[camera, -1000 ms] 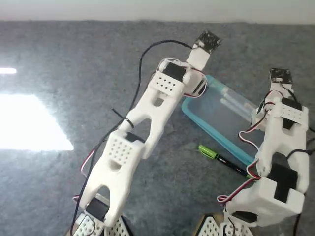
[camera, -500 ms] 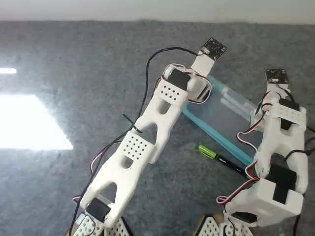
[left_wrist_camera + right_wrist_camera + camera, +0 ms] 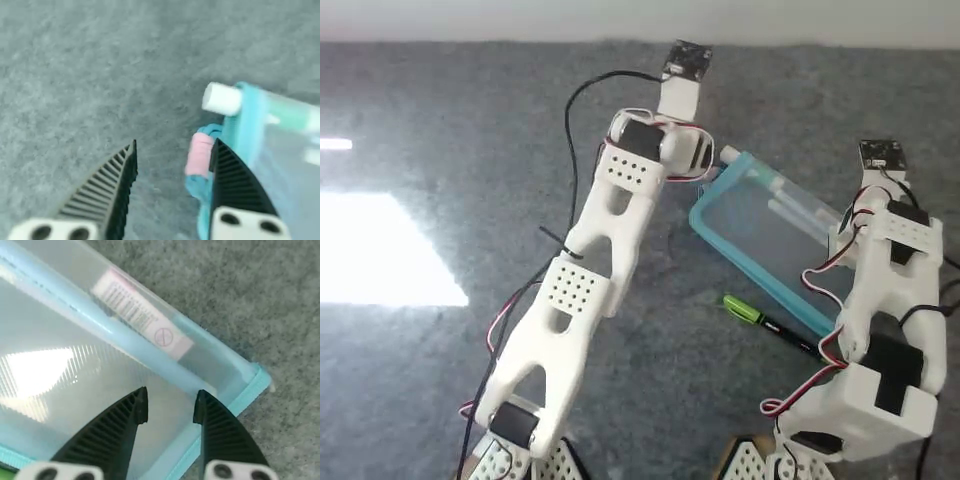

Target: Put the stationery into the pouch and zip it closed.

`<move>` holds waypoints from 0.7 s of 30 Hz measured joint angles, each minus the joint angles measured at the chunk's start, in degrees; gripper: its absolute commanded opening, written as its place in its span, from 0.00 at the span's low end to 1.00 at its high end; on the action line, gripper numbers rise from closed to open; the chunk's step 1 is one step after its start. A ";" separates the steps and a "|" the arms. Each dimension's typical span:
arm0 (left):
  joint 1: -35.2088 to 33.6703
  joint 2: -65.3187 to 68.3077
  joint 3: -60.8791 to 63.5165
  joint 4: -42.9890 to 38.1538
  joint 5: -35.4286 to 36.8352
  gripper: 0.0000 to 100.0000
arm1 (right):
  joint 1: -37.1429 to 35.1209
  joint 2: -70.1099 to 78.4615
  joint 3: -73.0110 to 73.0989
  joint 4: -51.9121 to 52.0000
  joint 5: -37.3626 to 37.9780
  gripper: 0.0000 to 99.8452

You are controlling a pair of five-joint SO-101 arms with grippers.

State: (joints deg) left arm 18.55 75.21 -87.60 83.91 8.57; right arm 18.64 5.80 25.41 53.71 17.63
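The clear pouch with a blue zip edge lies flat on the grey table, holding a white labelled stick and a pale blue pen. A white cap end pokes out at the pouch's far corner, beside the pink zip pull. My left gripper is open just off that corner, one finger next to the pull. My right gripper is down, part open, on the pouch's other end, holding nothing. A green and black pen lies on the table by the pouch's near edge.
The left arm stretches diagonally across the middle of the table. The right arm stands at the right, close to the green pen. Bare grey carpet spreads to the left and back.
The left arm has swung left and back, carrying its gripper from over the pouch to just off its far corner. The right arm has hardly moved.
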 measured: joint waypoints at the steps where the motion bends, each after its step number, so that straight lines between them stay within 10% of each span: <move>1: 0.00 0.00 1.32 -0.79 -0.26 0.23 | 0.00 0.00 0.00 0.00 0.00 0.16; 16: 1.67 -0.09 11.87 -3.43 -9.32 0.22 | 0.00 0.00 0.00 0.00 0.00 0.16; 21: 1.93 -0.18 13.01 -3.43 -12.75 0.03 | 0.00 0.00 0.00 0.00 0.00 0.16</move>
State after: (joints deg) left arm 20.48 75.03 -74.59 80.48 -4.18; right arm 18.64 5.80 25.41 53.71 17.63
